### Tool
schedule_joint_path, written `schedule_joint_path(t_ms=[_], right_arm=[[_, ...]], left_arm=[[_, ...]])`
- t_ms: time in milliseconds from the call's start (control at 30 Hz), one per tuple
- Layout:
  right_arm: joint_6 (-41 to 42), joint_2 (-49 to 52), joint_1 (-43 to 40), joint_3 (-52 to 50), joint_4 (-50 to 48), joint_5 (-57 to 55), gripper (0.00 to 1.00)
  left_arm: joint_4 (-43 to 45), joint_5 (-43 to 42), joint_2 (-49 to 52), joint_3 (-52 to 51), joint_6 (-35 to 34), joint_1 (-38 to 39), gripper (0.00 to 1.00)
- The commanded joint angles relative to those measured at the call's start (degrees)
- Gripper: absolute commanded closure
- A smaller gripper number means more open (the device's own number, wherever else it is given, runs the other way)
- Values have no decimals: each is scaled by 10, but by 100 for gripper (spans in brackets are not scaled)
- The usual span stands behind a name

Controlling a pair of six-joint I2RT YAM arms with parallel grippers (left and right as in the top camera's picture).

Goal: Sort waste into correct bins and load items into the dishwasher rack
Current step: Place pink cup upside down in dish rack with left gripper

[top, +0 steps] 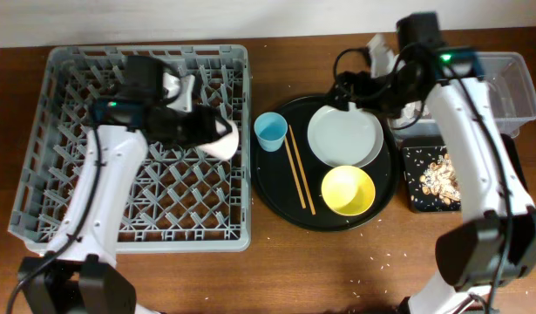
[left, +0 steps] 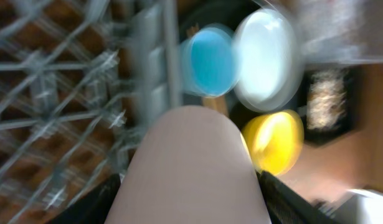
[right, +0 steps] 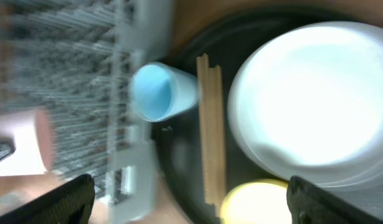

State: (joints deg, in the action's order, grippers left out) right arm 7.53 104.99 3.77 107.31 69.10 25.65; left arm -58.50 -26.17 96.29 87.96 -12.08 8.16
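1. The left tool (top: 208,131) is clamped on the pink-white cup (top: 220,139), left of the round black tray (top: 272,187), over the dishwasher rack (top: 67,201) at its tray-side edge.
2. The right tool (top: 350,92) hangs over the tray's far rim, fingers spread wide and empty.
3. On the tray lie the white plate (top: 344,135), yellow bowl (top: 348,190) and chopsticks (top: 299,170).
4. The light-blue cup (top: 270,131) stands at the tray's left rim.

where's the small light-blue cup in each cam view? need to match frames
Overhead: small light-blue cup, centre, between large grey pegged rack and white round plate.
Left wrist: top centre, blurred.
Right wrist: left of centre.
Shared landmark: the plate, to the cup's right in every view.
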Motion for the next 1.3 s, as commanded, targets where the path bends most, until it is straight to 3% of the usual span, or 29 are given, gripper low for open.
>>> schedule_joint_path(t_ms=[0,167,600,633,667,767,933,1033,1100,1200,1267], right_arm=[[-33,-15,0,36,21,-126,2],[-32,-13,0,32,29,-124,1],[-30,-7,38,32,21,-124,7],[-26,-2,43,32,19,-124,7],[-23,1,46,32,17,-124,8],[15,21,62,32,9,-124,10],[60,62,98,32,-17,-122,12],[78,96,127,32,-40,-122,17],[94,115,137,32,-53,-122,26],[111,152,155,32,-75,-122,36],[115,177,164,32,-84,-122,38]], left_arm=[[-56,208,4,11,26,69,46],[-99,275,13,-19,25,128,46],[-68,264,40,-89,25,138,47],[-64,259,43,-91,25,138,43],[-60,259,45,-91,25,138,32],[-45,260,47,-91,25,138,13],[-29,260,47,-83,25,138,14],[-39,260,47,-35,25,138,13],[-47,260,46,1,22,136,13],[-57,260,46,58,-21,115,14],[-55,259,46,76,-49,89,15]])
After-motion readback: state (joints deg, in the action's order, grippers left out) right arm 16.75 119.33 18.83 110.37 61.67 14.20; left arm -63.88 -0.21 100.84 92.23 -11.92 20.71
